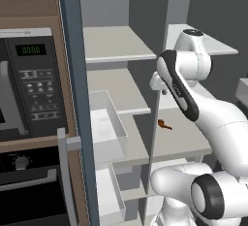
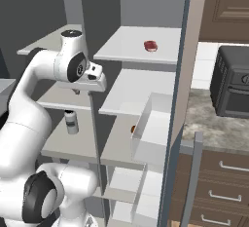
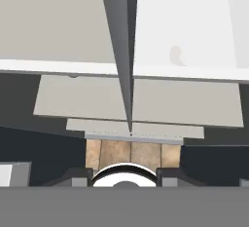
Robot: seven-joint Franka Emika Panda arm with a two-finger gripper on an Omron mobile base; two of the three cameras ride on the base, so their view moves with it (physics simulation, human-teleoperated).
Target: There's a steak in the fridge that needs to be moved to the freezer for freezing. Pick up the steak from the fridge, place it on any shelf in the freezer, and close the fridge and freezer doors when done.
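The steak (image 2: pixel 151 45), a small red-pink slab, lies on an upper white shelf in the right half of the slate-blue unit (image 2: pixel 78 7). Both doors stand open: the left door (image 1: pixel 72 74) and the right door (image 2: pixel 182 99) show edge-on, so I cannot tell which half is the fridge and which the freezer. My gripper (image 2: pixel 95 82) (image 1: pixel 159 85) hangs in front of the centre divider (image 3: pixel 124 50), pointing down, lower than the steak and to its left. In the hand view my gripper (image 3: pixel 121 175) is open, with nothing between its tips.
A small brown-orange item (image 1: pixel 164 124) (image 2: pixel 133 128) lies on a middle shelf of the right half. A can (image 2: pixel 71 122) stands in the left half. Clear door bins (image 1: pixel 104 123) (image 2: pixel 151 133) jut inward. A microwave (image 1: pixel 34 74) and a black oven (image 1: pixel 29 181) are at left, and a dark countertop oven (image 2: pixel 233 85) at right.
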